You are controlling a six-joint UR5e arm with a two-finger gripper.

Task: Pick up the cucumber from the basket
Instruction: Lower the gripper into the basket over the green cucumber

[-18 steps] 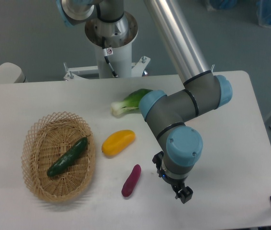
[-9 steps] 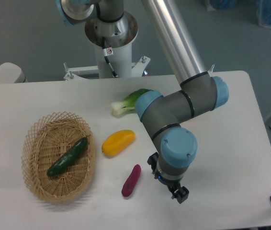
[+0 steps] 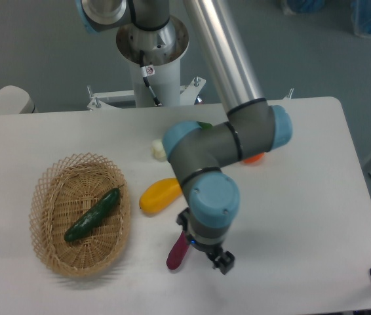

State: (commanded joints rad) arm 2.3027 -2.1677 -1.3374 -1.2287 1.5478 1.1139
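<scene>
The dark green cucumber [image 3: 92, 214] lies diagonally inside the tan wicker basket [image 3: 43, 191] at the left of the table. My gripper [image 3: 206, 254] hangs under the blue wrist joint, right of the basket and apart from it, just beside the purple piece [image 3: 176, 252]. The jaws show below the wrist, and they are open. Nothing shows in the gripper.
A yellow pepper-like fruit [image 3: 158, 195] lies between basket and arm. A leafy green's pale stem end [image 3: 158, 150] peeks out behind the arm's elbow. A small orange item [image 3: 255, 158] shows under the forearm. The robot's base column [image 3: 151, 46] stands at the back.
The arm has swung left across the table. The wrist and gripper moved from right of the purple piece to right beside it, closer to the basket. The elbow now covers most of the leafy green.
</scene>
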